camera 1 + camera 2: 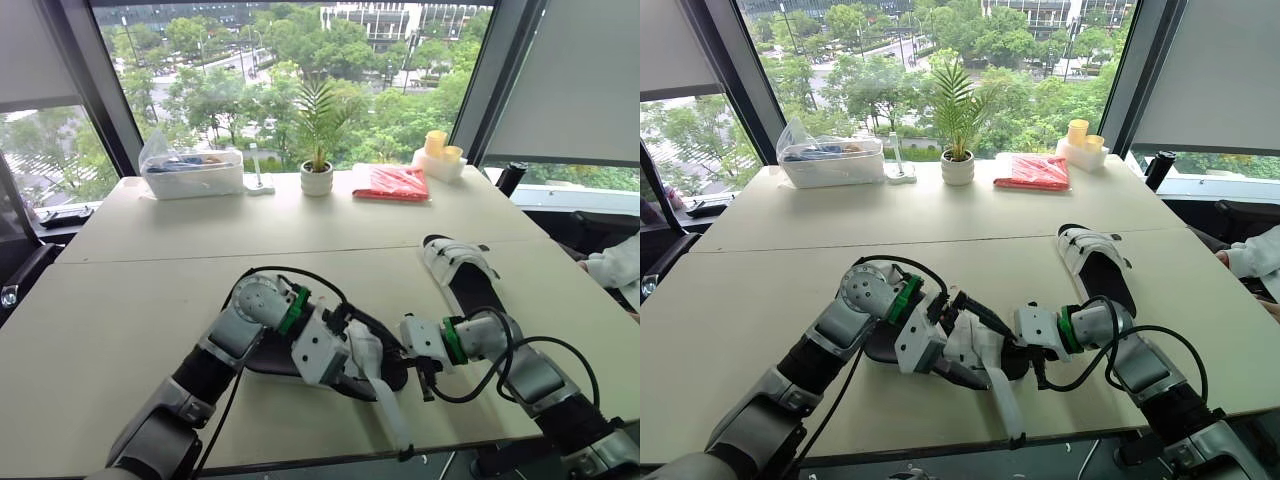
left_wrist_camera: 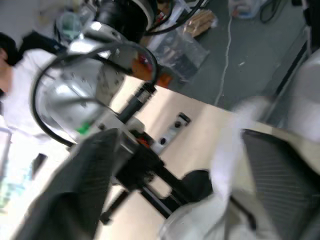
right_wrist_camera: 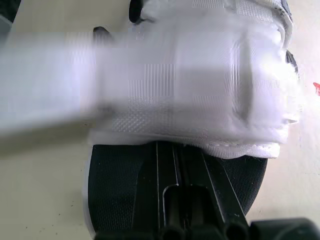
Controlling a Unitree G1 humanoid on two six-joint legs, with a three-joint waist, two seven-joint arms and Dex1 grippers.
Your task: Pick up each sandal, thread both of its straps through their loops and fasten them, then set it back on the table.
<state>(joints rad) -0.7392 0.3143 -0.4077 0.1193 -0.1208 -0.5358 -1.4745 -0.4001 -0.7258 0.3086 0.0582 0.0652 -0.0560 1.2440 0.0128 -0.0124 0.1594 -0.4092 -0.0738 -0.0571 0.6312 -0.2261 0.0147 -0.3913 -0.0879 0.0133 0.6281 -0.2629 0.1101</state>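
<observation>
A black sandal (image 1: 375,350) with white straps lies near the table's front edge, between my two grippers. My left gripper (image 1: 352,358) is over its middle, fingers apart, and a loose white strap (image 1: 390,410) runs between them and trails toward the table edge. That strap (image 2: 227,150) hangs blurred between my left fingers (image 2: 85,185). My right gripper (image 1: 426,378) is shut at the sandal's right end. Its closed fingers (image 3: 182,200) rest over the black footbed (image 3: 125,175), tips tucked under the edge of the wide white strap (image 3: 200,85). A second sandal (image 1: 460,268) lies to the far right.
Along the window edge stand a clear box (image 1: 192,172), a small potted plant (image 1: 317,170), a red packet (image 1: 392,182) and a yellow and white object (image 1: 438,155). A person's sleeve (image 1: 615,265) shows at the right edge.
</observation>
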